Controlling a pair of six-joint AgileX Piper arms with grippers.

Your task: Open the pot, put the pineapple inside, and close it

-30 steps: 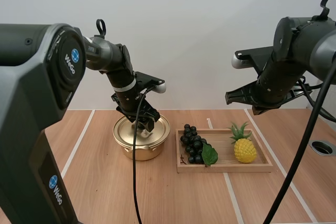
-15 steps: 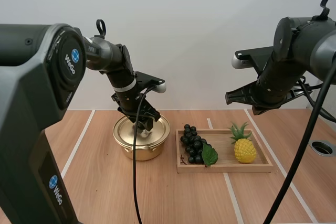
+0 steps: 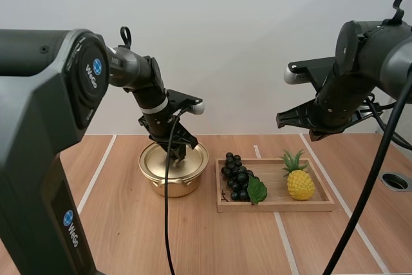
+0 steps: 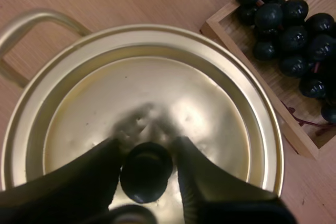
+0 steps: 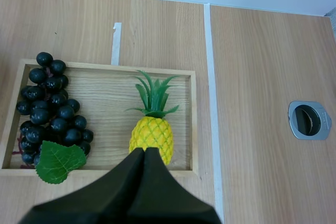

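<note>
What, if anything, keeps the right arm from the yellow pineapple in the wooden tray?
Likely nothing: yes. The right gripper, shut, hovers above the pineapple, which sits uncovered, apart from the black grapes.

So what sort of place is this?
Probably a robot test bench staged for a kitchen chore: a wooden table with white tape lines, a gold pot under its lid, a toy pineapple on a wooden tray.

A: What stands on the table (image 3: pixel 129 223)?
B: 2 things: a gold pot (image 3: pixel 168 186) and a wooden tray (image 3: pixel 283 206) just to its right, near it but not touching
A: And the top itself?
B: Light wood crossed by white stripes (image 3: pixel 96 175), with a round metal fitting (image 3: pixel 394 181) set in near the right edge
</note>
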